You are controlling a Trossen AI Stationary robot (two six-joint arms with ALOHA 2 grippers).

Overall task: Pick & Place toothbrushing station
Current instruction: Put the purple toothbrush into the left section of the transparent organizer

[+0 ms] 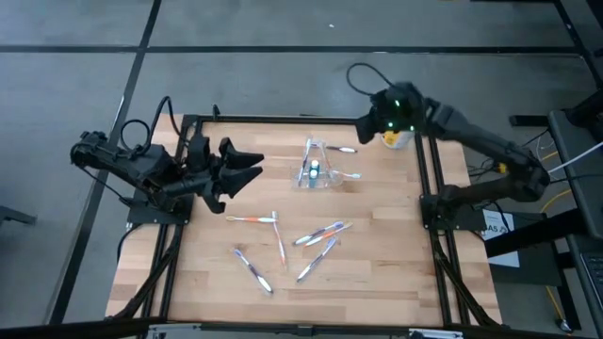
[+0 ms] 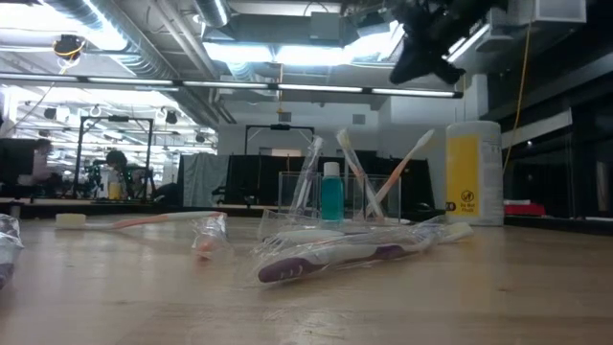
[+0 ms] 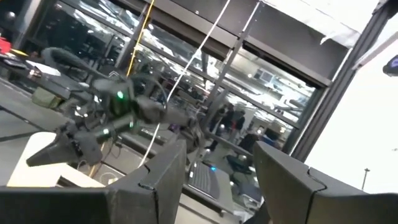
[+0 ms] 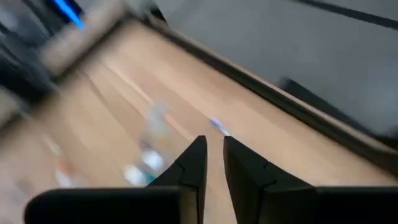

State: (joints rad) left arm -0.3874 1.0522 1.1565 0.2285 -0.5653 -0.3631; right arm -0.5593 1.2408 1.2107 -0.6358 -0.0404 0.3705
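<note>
Toothbrushing station (image 1: 317, 171), a clear plastic holder, stands on the wooden table (image 1: 396, 264) toward its far side, near the middle. In the low view it carries about 3 upright toothbrushes and 1 small bottle with a teal body (image 2: 331, 196).

Right gripper (image 1: 367, 123) hangs in the air over the table's far right edge, near the station but apart from it and above it. Its 2 dark fingers (image 4: 194, 165) stand close together with only a thin slit between them, and nothing is caught in that slit.

Left gripper (image 1: 247, 165) hovers over the table's left side, well apart from the station, pointing toward it. Its 2 fingers (image 3: 158, 180) are spread with a clear gap, and they hold nothing.

About 6 wrapped toothbrushes (image 1: 323, 233) lie loose on the near half of the table, and 1 more (image 1: 343, 150) lies just beside the station.

1 yellow canister (image 2: 473, 173) with a white lid stands at the far right corner, beneath the right arm.
</note>
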